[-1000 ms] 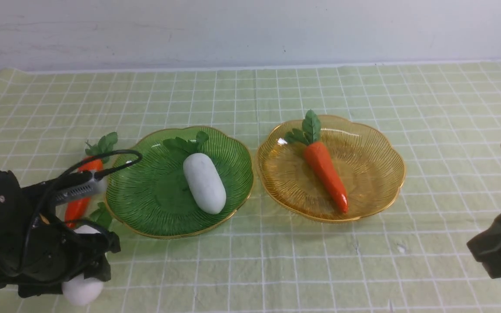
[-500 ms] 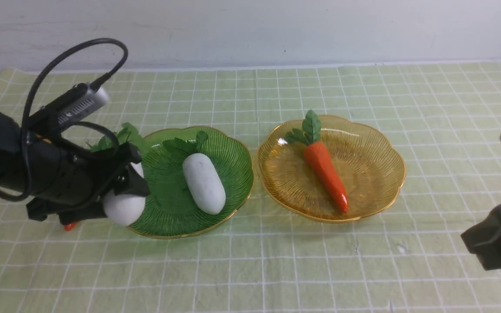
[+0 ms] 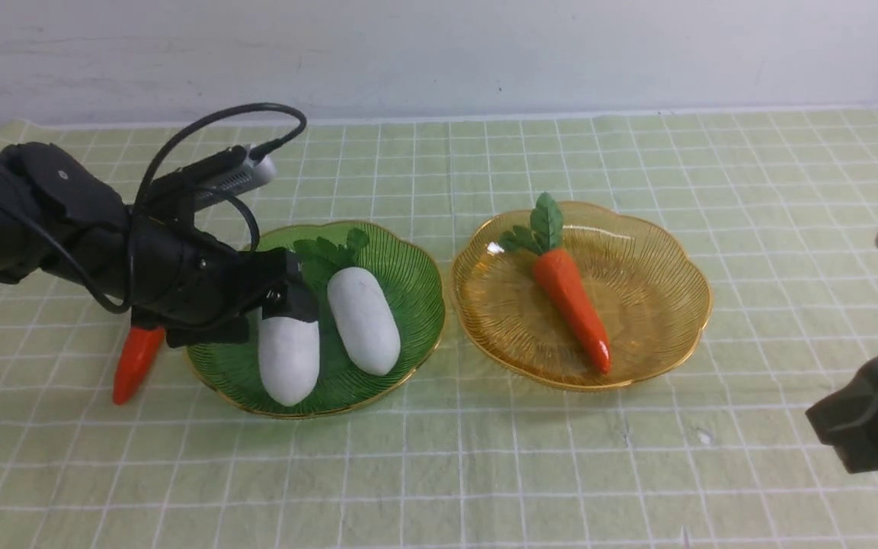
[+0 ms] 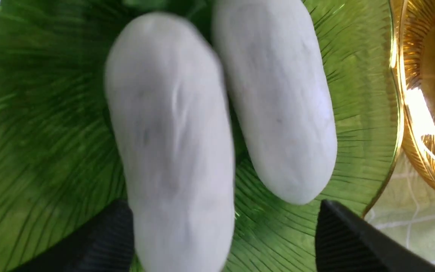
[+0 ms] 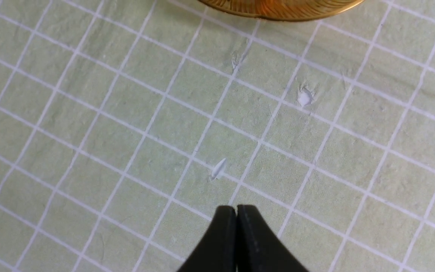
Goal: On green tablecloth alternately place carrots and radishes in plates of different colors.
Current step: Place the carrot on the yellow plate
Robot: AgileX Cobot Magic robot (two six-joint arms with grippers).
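The dark green plate [image 3: 408, 263] holds two white radishes side by side: one [image 3: 363, 320] near its middle, a second [image 3: 289, 360] at its front left. My left gripper [image 3: 284, 303] hangs right over the second radish's leafy end, jaws open. In the left wrist view the second radish [image 4: 172, 132] lies between the fingers; the right finger [image 4: 353, 241] stands clear of it. The amber plate [image 3: 660, 305] holds one carrot [image 3: 570, 301]. The other carrot [image 3: 134, 366] lies on the green tablecloth [image 3: 485, 457] left of the green plate, its top hidden by my left arm. My right gripper [image 5: 236, 208] is shut and empty.
The right arm [image 3: 873, 427] hovers over the cloth at the front right, short of the amber plate's rim [image 5: 278, 9]. The two plates stand almost rim to rim. The cloth's far edge meets a white wall.
My left arm lifted the second radish from the cloth at the front left and carried it right into the green plate. The right arm barely moved.
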